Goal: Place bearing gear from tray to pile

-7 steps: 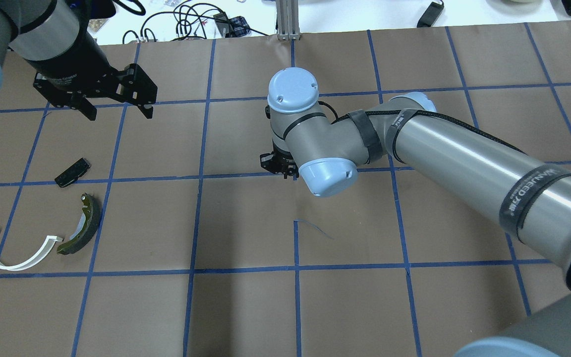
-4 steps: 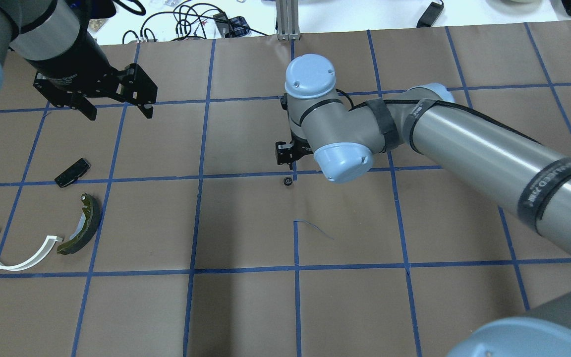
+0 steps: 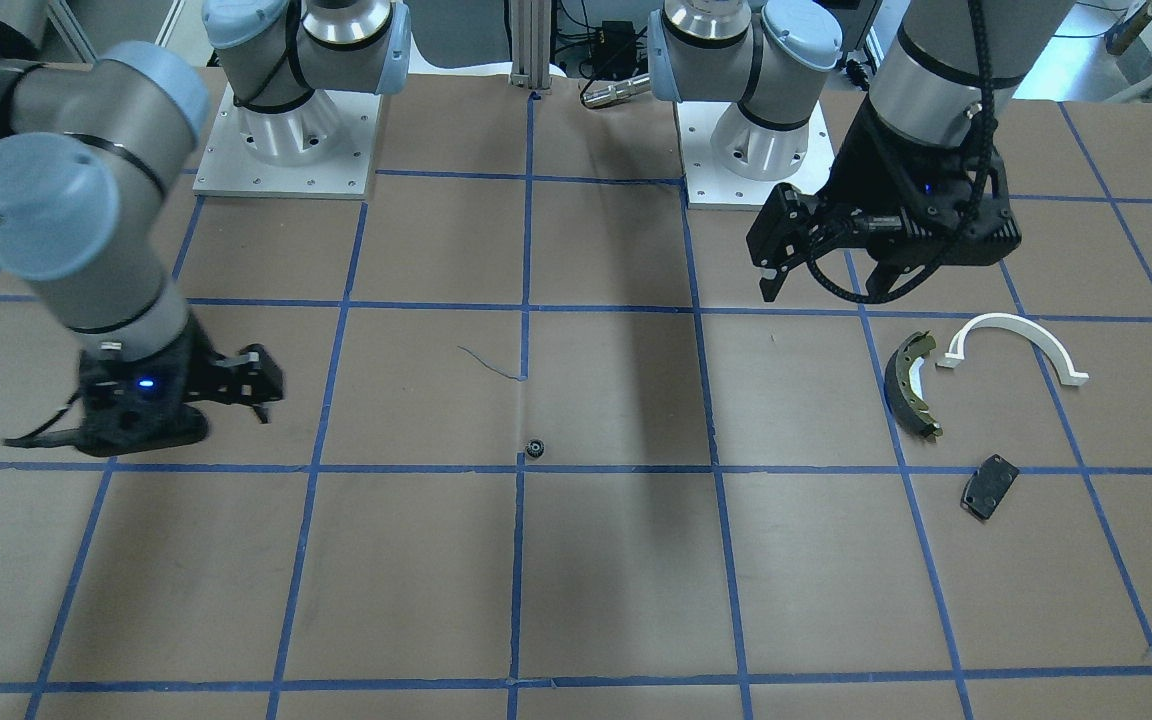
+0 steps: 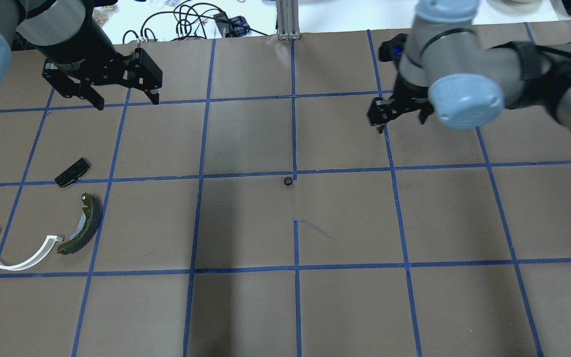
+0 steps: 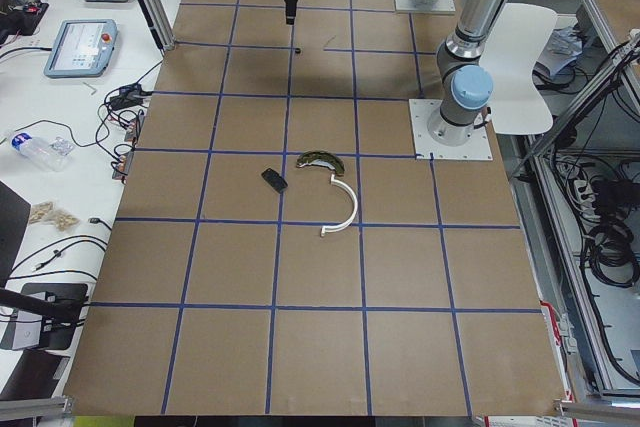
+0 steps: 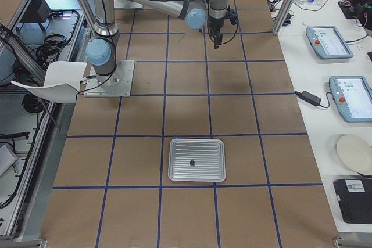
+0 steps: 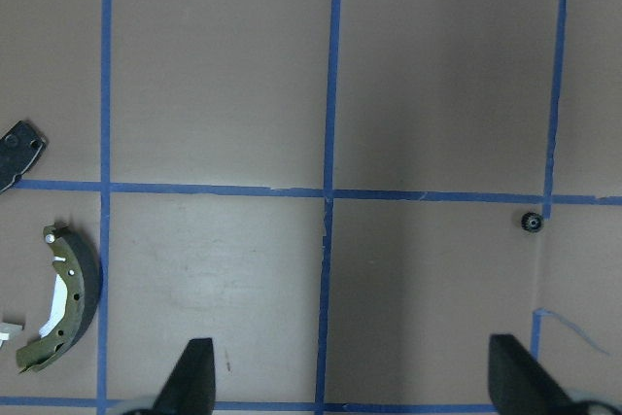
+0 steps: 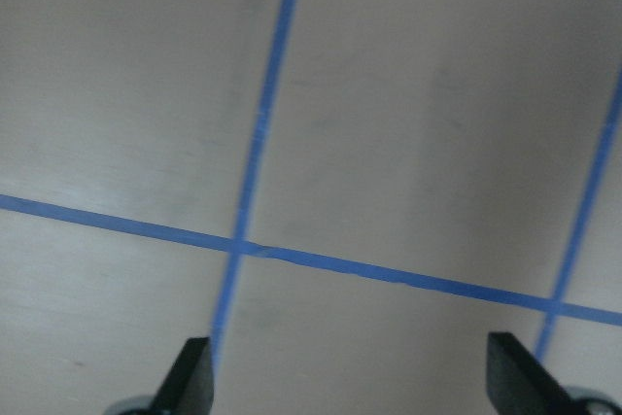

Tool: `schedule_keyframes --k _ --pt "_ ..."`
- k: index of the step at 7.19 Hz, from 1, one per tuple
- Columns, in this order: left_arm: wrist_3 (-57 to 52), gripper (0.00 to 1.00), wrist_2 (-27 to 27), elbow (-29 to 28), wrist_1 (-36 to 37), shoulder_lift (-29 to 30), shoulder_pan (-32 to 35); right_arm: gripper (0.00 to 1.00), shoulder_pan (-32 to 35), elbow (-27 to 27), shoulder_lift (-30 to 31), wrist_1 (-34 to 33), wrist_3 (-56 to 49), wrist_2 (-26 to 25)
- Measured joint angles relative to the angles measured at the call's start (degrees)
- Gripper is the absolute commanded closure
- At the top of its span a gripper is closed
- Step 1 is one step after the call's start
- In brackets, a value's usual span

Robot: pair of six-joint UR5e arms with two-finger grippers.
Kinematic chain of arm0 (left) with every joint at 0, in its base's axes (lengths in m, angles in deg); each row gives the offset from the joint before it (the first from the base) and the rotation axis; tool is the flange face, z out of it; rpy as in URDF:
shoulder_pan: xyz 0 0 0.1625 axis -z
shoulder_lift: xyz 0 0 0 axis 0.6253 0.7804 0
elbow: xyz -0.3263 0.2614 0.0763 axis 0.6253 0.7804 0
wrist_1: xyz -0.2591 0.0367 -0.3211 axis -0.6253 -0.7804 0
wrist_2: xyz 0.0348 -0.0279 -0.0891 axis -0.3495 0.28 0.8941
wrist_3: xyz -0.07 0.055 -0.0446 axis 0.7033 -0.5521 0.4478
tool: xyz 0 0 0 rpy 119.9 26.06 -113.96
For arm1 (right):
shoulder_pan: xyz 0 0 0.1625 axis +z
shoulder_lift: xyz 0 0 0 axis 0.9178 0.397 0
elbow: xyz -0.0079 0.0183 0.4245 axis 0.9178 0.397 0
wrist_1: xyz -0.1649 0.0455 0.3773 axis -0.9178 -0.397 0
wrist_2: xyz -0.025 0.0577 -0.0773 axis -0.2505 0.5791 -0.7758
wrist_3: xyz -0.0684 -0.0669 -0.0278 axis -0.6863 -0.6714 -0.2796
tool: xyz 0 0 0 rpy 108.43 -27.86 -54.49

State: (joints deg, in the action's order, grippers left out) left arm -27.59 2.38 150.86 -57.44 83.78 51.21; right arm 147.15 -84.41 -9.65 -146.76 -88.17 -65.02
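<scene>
The bearing gear [image 4: 288,180] is a tiny black toothed ring lying alone on a blue tape crossing at mid-table; it also shows in the front view [image 3: 535,448] and the left wrist view [image 7: 531,223]. The pile lies at the robot's left: an olive brake shoe [image 4: 83,224], a white arc [image 4: 13,253] and a black plate [image 4: 72,172]. My left gripper [image 4: 127,101] hangs open and empty beyond the pile, its fingers [image 7: 191,376] wide apart. My right gripper [image 4: 398,121] is open and empty, above bare table to the far right of the gear.
A metal tray [image 6: 196,143] with one small black part [image 6: 192,161] in it stands at the robot's right end of the table. An aluminium post [image 4: 288,20] and cables [image 4: 186,20] line the far edge. Blue tape lines grid the brown table.
The right gripper lifted off the mid-table spot, leaving the bearing gear lying there, and swung away to the far right. The left gripper shifted slightly away and to the right.
</scene>
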Motion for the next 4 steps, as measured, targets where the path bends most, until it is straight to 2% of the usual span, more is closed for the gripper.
schedule_keyframes --k 2,4 --pt "5.02 0.00 0.68 -0.96 6.21 7.14 6.12 0.00 -14.45 0.42 -0.36 0.24 -20.98 0.07" --pt "12.28 0.00 0.40 -0.82 13.44 14.52 12.82 0.00 -22.02 1.84 -3.31 -1.13 -34.15 -0.89"
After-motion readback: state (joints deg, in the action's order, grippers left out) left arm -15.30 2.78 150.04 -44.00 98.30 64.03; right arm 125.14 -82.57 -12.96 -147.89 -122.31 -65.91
